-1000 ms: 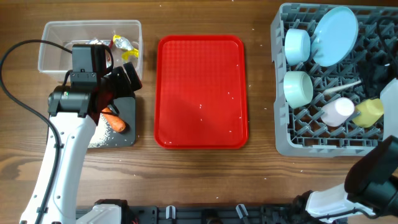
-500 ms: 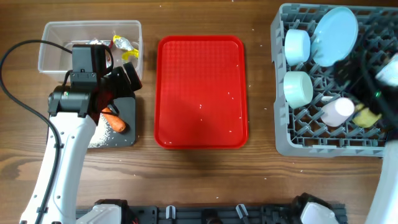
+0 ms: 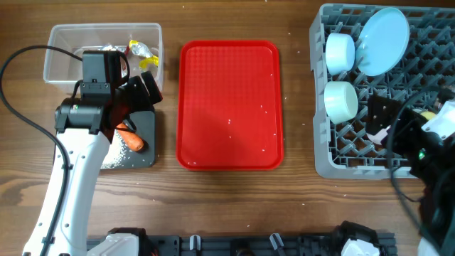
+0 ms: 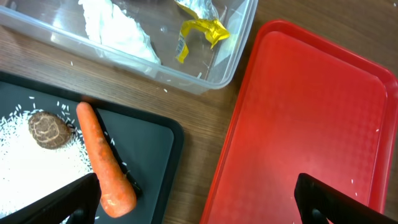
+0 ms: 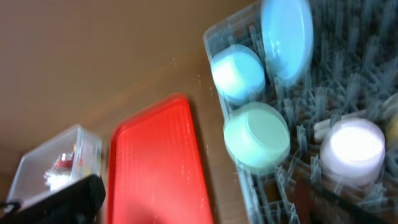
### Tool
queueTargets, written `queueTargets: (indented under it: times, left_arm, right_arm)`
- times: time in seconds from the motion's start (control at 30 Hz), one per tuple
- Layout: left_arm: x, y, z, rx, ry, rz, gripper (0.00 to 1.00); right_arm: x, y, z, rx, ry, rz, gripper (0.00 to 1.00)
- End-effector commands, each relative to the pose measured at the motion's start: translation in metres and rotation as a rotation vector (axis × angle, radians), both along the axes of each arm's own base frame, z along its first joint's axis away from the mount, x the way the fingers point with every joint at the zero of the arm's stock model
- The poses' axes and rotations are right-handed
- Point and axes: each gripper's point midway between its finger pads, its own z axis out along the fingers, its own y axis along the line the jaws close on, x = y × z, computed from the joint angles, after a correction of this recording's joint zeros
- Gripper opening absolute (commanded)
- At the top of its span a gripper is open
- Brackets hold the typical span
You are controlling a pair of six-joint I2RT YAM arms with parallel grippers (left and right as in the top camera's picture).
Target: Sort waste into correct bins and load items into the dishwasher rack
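Note:
The grey dishwasher rack [image 3: 341,165] holds the pale blue plate [image 3: 384,30], two pale blue bowls [image 3: 340,51] [image 3: 340,99] and a sliver of the yellow cup [image 3: 429,112]. My right gripper [image 3: 380,117] hovers open and empty over the rack, covering the pink cup from above. The blurred right wrist view shows the pink cup [image 5: 354,146] and the white spoon [image 5: 329,127]. My left gripper [image 4: 199,205] is open and empty over the black bin [image 4: 155,143], which holds the carrot [image 4: 102,162], the brown lump [image 4: 50,129] and rice [image 4: 25,158]. The clear tub [image 4: 211,71] holds tissue [image 4: 118,28] and a yellow wrapper [image 4: 199,28].
The flat red tray [image 3: 229,103] lies between the bins and the rack with a few white grains on it. A black cable [image 3: 21,60] loops left of the clear tub. A few grains are scattered on the wooden table.
My right arm has risen from the right side of the rack and moved left and now covers the pink and yellow cups from above. The left arm has not moved.

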Motion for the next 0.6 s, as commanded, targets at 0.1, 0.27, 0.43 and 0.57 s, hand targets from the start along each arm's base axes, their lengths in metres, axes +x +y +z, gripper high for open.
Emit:
queueTargets:
  times: [0.1, 0.27, 0.43, 0.57]
  left_arm:
    - [-0.001, 0.001, 0.004, -0.009, -0.014, 0.008, 1.0]
    - [-0.001, 0.001, 0.004, -0.01, -0.014, 0.009, 1.0]
    - [-0.001, 0.001, 0.004, -0.01, -0.014, 0.009, 1.0]
    - [-0.001, 0.001, 0.004, -0.01, -0.014, 0.009, 1.0]
  right_arm:
    - [-0.016, 0.019, -0.035, -0.16, -0.276, 0.046, 1.0]
    - [-0.002, 0.027, -0.108, -0.106, -0.443, 0.053, 1.0]
    - [0.001, 0.016, -0.161, -0.001, -0.447, -0.065, 1.0]
    - [0.0, 0.016, -0.163, -0.087, -0.472, -0.042, 1.0]
